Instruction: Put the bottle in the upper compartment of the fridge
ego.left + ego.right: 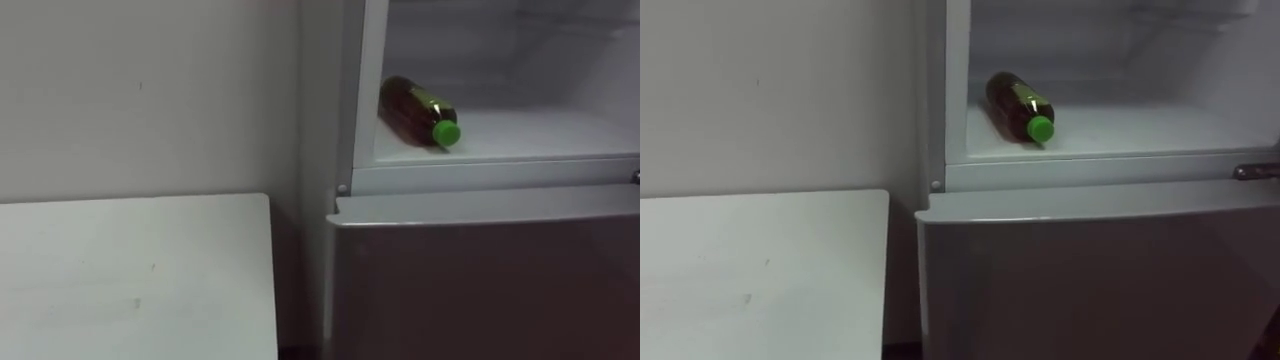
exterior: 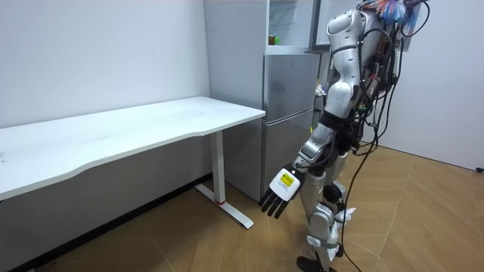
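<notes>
Bottle (image 1: 418, 112) is lying on its side in the upper fridge (image 1: 520, 170), upper middle of the frame, and the left hand (image 2: 281, 193) is hanging loose and empty (closing the door is probably coming next).

The bottle (image 1: 418, 112) lies in the upper fridge (image 1: 500, 170), right of the table (image 1: 130, 270).
</notes>
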You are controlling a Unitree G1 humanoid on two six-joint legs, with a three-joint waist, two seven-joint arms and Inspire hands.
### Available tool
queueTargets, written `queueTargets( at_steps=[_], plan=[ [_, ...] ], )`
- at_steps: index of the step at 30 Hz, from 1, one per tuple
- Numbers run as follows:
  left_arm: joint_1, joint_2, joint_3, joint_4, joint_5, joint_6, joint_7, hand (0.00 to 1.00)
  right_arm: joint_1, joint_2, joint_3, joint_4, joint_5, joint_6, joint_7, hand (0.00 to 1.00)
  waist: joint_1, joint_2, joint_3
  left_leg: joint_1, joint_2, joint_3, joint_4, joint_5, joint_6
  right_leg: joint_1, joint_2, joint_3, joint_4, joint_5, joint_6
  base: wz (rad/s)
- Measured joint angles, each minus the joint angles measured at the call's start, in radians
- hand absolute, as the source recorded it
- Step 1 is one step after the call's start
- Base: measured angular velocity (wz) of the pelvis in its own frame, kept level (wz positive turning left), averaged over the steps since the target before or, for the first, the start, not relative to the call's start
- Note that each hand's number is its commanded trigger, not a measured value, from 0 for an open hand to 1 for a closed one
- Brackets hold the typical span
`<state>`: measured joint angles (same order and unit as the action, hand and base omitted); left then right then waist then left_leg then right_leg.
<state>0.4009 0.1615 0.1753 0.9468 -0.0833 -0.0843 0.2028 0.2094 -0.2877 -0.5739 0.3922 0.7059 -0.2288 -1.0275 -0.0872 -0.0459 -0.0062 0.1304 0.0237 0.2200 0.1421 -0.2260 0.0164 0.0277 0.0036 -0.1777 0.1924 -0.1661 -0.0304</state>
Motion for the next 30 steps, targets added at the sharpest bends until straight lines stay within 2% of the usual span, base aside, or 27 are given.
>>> queueTargets(
  at_steps=[4,10,13,21,26,30],
  plan=[
    [0.001,0.000,0.019,-0.005,-0.003,-0.003,0.001,0.00,-0.029,-0.040,-0.043,-0.013,-0.002,-0.020,-0.045,0.00,-0.017,-0.018,0.0012,0.003,-0.001,-0.002,-0.001,0.000,0.000,0.005,0.000,0.002,0.002,-0.005,0.001,0.01],
    [0.007,0.000,0.037,-0.004,0.009,-0.005,0.000,0.00,-0.035,-0.097,-0.109,-0.058,-0.025,-0.025,-0.083,0.00,-0.017,-0.030,0.0011,-0.003,-0.002,0.001,-0.007,0.000,0.000,-0.010,0.001,0.010,0.010,-0.006,0.003,-0.02],
    [0.006,0.001,0.060,-0.002,0.010,-0.004,0.000,0.00,-0.034,-0.108,-0.127,-0.082,-0.050,-0.025,-0.084,0.00,-0.017,-0.033,0.0002,-0.002,-0.002,0.001,-0.007,0.000,0.000,-0.011,0.001,0.010,0.010,-0.006,0.003,0.00],
    [0.005,0.005,0.060,0.000,0.035,-0.001,0.000,0.00,-0.055,-0.131,-0.161,-0.167,-0.106,-0.025,-0.106,0.00,-0.018,-0.033,0.0001,0.001,-0.003,0.000,-0.007,0.000,0.000,-0.010,0.003,0.011,0.012,-0.007,0.002,0.00],
    [0.006,0.005,0.060,0.023,0.034,-0.001,0.000,0.00,-0.074,-0.132,-0.169,-0.180,-0.136,-0.032,-0.110,0.00,-0.019,-0.033,0.0000,-0.001,-0.002,-0.002,-0.007,0.000,0.000,-0.011,0.000,0.006,0.012,-0.007,0.002,0.00],
    [0.011,0.004,0.062,0.022,0.035,-0.001,0.001,0.00,-0.079,-0.132,-0.191,-0.247,-0.130,-0.028,-0.153,0.00,-0.020,-0.033,-0.0006,-0.008,-0.003,-0.004,-0.007,0.000,0.000,-0.016,-0.002,-0.004,0.013,-0.007,0.001,0.00]
  ],
)
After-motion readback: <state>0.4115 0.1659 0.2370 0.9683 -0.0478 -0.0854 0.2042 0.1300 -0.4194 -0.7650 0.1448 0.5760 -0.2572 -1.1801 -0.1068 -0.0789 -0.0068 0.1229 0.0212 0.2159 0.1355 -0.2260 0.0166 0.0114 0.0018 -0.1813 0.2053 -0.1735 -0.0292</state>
